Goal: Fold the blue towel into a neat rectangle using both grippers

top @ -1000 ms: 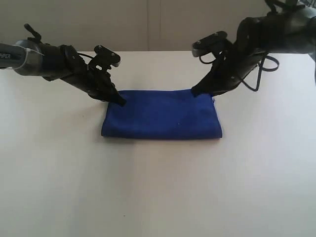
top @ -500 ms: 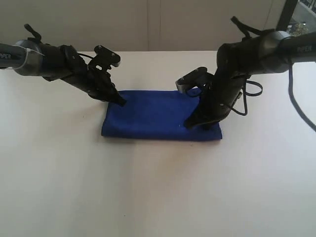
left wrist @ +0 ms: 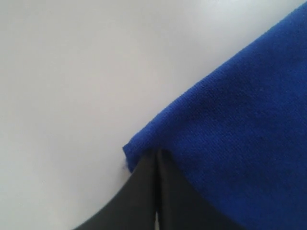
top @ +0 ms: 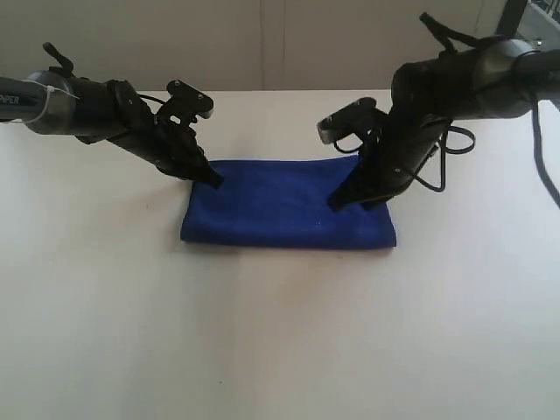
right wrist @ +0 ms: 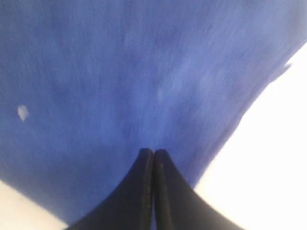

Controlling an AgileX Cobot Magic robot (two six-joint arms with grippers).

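A blue towel (top: pixel 287 206), folded into a flat rectangle, lies in the middle of a white table (top: pixel 280 332), its long sides running left to right. The exterior view shows both black arms reaching in from the far corners. The left gripper (top: pixel 213 179) slants down to the towel's far left corner, and the right gripper (top: pixel 335 204) points down over the towel's right part, inside its edges. This view is too distant to show how the fingers stand. The left wrist view fills that in: the two dark fingers (left wrist: pixel 139 191) are nearly closed, their tips pinching the towel's corner where the hem meets bare table. The right wrist view, slightly blurred, shows its fingers (right wrist: pixel 165 191) clenched against each other with nothing held, the tips over plain blue cloth. It also shows a small pale speck (right wrist: pixel 22 112) on the fabric.
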